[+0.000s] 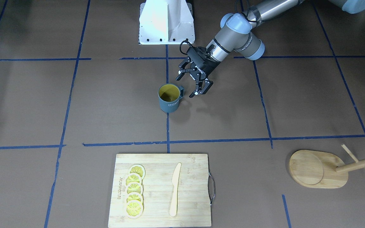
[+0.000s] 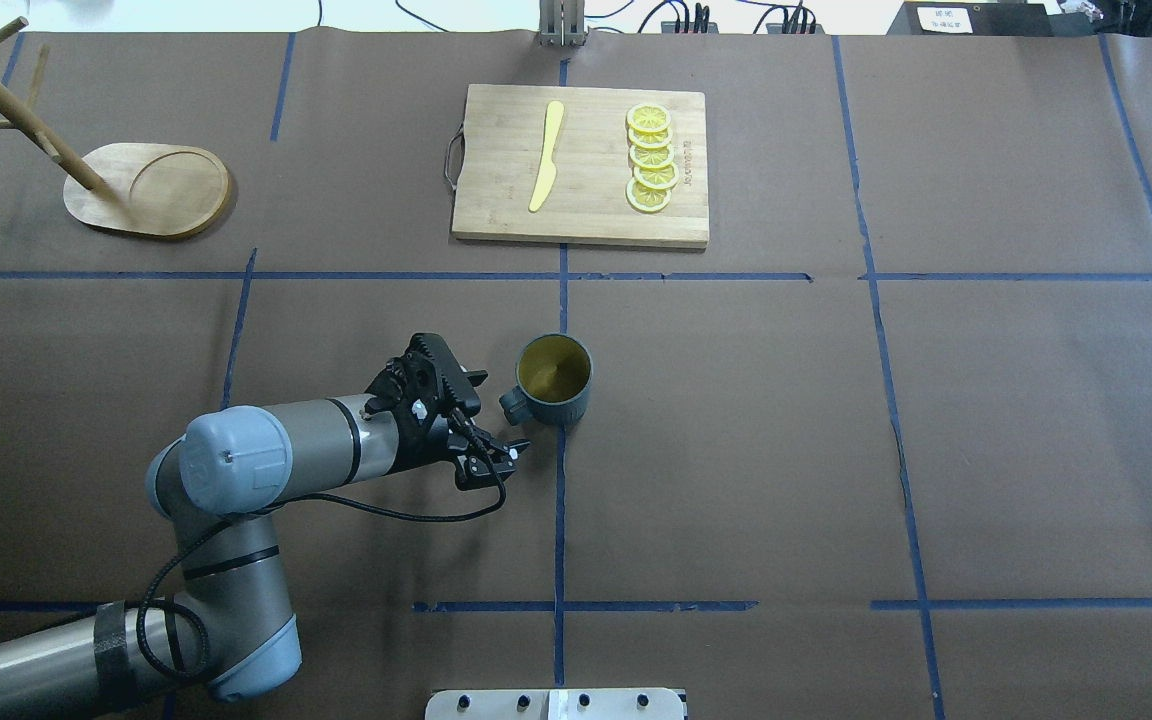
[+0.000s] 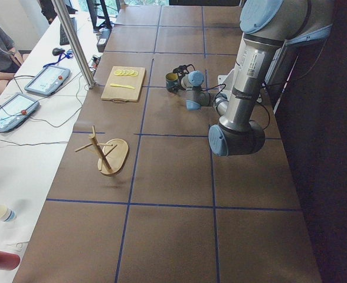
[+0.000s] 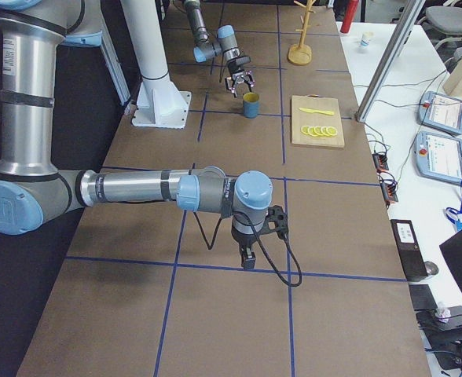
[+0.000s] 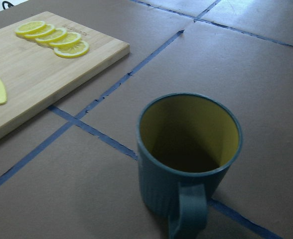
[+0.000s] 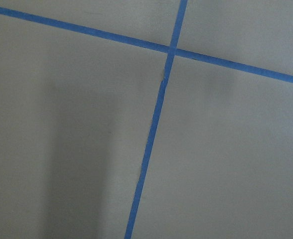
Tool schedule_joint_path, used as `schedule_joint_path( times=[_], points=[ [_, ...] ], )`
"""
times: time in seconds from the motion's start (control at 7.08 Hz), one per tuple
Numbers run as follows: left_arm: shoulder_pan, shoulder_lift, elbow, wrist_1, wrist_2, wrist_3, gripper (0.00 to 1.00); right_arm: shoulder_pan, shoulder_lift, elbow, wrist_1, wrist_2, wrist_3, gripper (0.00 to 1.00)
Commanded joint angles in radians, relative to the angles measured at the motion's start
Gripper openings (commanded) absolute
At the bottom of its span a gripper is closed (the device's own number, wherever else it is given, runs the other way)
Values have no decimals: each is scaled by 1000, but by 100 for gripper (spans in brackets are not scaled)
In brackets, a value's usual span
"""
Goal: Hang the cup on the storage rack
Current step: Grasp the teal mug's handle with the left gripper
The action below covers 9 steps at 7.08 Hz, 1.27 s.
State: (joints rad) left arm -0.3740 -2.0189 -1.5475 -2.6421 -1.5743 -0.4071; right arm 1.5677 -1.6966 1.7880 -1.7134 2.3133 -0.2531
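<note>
One cup upright | handle faces left gripper, just beside | jaws wide, empty | right arm far.

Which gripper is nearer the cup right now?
Left. The left gripper is open, right beside the handle of the cup; the right gripper hangs well off toward the table's right end.

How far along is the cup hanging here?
Done: nothing yet; the cup stands upright on the table, ungrasped. In hand: the left end effector hovers open at the handle. Left: grip it, carry it to the bare storage rack and hang it by the handle.
</note>
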Motion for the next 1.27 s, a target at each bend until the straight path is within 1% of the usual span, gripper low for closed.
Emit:
schedule_joint_path(
  times=[0.0, 0.14, 0.42, 0.56, 0.85, 0.99, 1.13],
  points=[
    [4, -52, 58, 2, 11, 2, 91, 0, 0, -1, 2, 0, 0, 100],
    [3, -54, 58, 2, 11, 4, 81, 0, -3, -10, 32, -2, 0, 100],
    [3, -57, 58, 2, 13, 1, 48, 0, 0, -7, 34, -2, 2, 100],
    [3, -57, 58, 1, 11, -1, 38, 0, 0, 1, 34, 0, 3, 99],
    [3, -50, 53, -4, 11, -7, 14, 0, -8, 2, 35, 0, -2, 100],
    [3, -47, 53, -4, 11, -15, 4, 0, -6, -4, 35, 0, -2, 99],
    [3, -46, 52, -43, 11, -101, 0, 0, -8, -1, 34, 0, 3, 100]
  ],
)
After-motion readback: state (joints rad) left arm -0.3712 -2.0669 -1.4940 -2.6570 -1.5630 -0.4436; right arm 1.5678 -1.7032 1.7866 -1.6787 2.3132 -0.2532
